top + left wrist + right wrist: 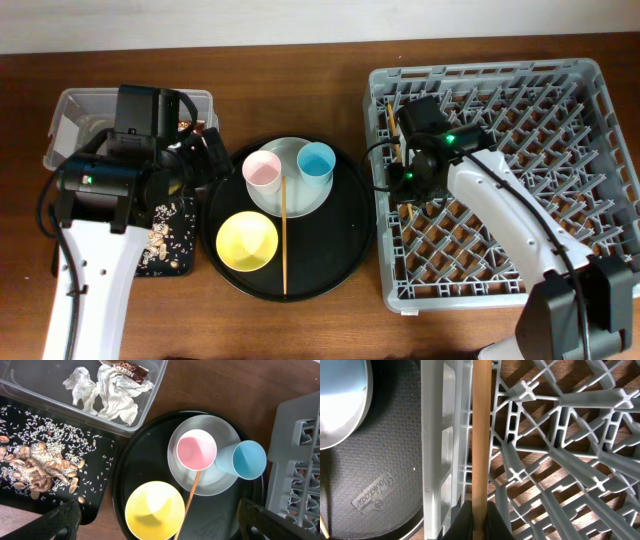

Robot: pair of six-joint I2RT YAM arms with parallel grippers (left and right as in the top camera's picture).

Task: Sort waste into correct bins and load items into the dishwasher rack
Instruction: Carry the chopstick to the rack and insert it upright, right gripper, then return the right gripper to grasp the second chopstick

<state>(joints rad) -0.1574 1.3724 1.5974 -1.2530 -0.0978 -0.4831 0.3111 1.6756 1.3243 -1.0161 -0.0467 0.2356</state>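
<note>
My left gripper (157,527) is open and empty, over the left side of the table; it also shows in the overhead view (210,152). The pink cup (196,449) and light-blue cup (247,459) stand on the grey-green plate (215,482). One chopstick (189,502) lies on the round tray. The napkin (107,392) and wrapper (127,371) lie in the clear tub (30,387). Food scraps (35,465) lie in the shallow black tray (102,490). My right gripper (480,520) is shut on the other chopstick (481,435) at the left wall of the dishwasher rack (560,450).
The large round black tray (340,260) sits between the bins and the rack (560,130). The rack's left wall stands close to the round tray's right rim. Brown table shows along the front.
</note>
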